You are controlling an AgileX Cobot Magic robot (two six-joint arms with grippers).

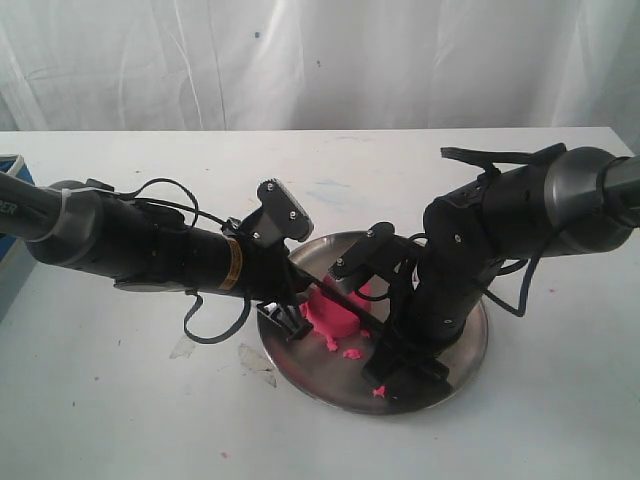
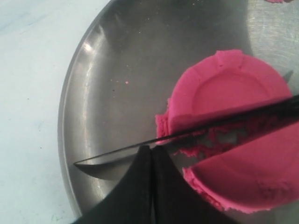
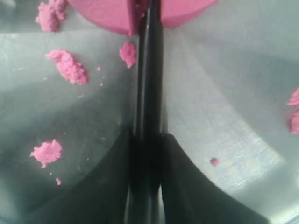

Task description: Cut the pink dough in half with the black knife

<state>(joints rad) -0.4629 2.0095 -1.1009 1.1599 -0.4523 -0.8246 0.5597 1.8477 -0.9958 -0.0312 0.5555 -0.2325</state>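
So the right fingers (image 3: 187, 186) clamp the knife (image 2: 224, 122) handle, left fingers (image 2: 135, 186) pinched together against the blade. That dough (image 2: 229, 88) looks sticky, so lifting could drag a half off the plate (image 2: 103, 93).

You have bright, even, diffuse light in the exterior view. The curtain (image 1: 400, 60) and table (image 1: 100, 420) wash out near white, while the left arm (image 1: 150, 250) and right arm (image 1: 480, 230) go flat black with little detail. Shadows on the plate (image 1: 312, 376) are soft. In the left wrist view the rim glares, the dough (image 2: 229, 93) looks oversaturated, and the fingers (image 2: 135, 191) sit dark and blurred. Your right wrist view is soft throughout: the knife (image 3: 148, 70) and crumbs (image 3: 69, 67) lack sharp edges, and a pale glare patch lies on the steel.
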